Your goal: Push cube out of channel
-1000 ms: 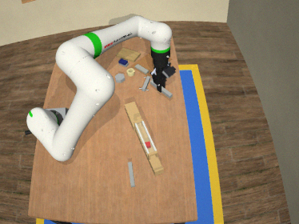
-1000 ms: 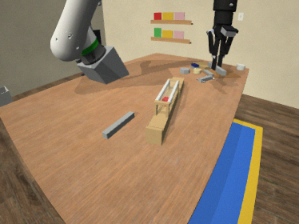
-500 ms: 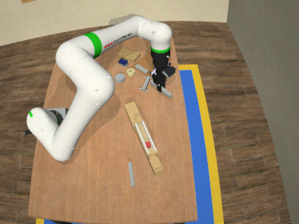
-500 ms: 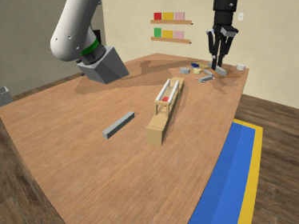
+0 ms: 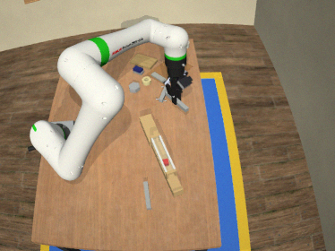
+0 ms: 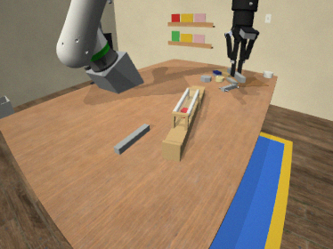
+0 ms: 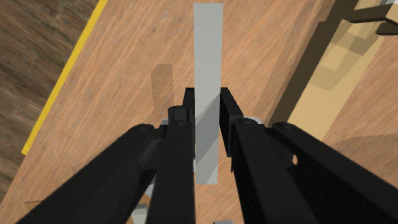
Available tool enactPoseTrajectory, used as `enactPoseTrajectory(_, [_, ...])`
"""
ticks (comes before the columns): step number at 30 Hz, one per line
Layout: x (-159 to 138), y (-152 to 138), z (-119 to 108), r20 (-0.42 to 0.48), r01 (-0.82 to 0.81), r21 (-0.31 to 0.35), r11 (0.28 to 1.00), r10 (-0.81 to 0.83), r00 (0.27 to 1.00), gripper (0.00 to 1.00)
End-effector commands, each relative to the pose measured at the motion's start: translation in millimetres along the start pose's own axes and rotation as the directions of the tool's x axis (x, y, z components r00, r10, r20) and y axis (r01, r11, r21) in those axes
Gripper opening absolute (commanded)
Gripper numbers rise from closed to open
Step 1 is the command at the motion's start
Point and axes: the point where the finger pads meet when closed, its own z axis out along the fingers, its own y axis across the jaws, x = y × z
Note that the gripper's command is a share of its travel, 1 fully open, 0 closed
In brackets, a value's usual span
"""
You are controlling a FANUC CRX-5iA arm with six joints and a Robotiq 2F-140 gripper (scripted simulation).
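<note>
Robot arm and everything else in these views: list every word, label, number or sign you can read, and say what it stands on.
Red lettering on the white arm link, beside its green band: a brand mark, too small and blurred to read.
Colored blocks on the wall shelves: plain faces, no text.
Gray bar held in the gripper, wooden channel, red cube, table: no text.

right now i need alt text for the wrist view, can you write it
A black claw is shut on a long grey bar, which runs straight ahead between its fingers above a wooden table. The tan channel lies to the right, and a yellow floor stripe to the left.
</note>
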Motion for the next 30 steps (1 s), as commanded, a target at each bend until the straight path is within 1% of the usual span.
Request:
enactPoseTrajectory(1, [-8.5,68.8,-4.5,-0.001,-0.193,0.007,0.981,0.193,0.981,0.10])
enactPoseTrajectory(4, [-11.0,103.3,-0.1,0.000,-0.308,0.007,0.951,0.308,0.951,0.10])
enactPoseTrajectory(8, [-16.8,156.6,3.7,0.000,-0.334,0.006,0.943,0.334,0.943,0.10])
enactPoseTrajectory(11, [-16.9,157.2,14.4,0.000,-0.334,0.006,0.943,0.334,0.943,0.10])
enactPoseTrajectory(13, [-16.9,157.2,14.4,0.000,-0.334,0.006,0.943,0.334,0.943,0.10])
enactPoseTrajectory(16, [-16.9,157.1,35.1,0.000,-0.334,0.006,0.943,0.334,0.943,0.10])
enactPoseTrajectory(18, [-16.9,157.0,44.1,0.000,-0.334,0.006,0.943,0.334,0.943,0.10])
enactPoseTrajectory(30, [-16.8,157.0,54.8,0.000,-0.334,0.006,0.943,0.334,0.943,0.10])
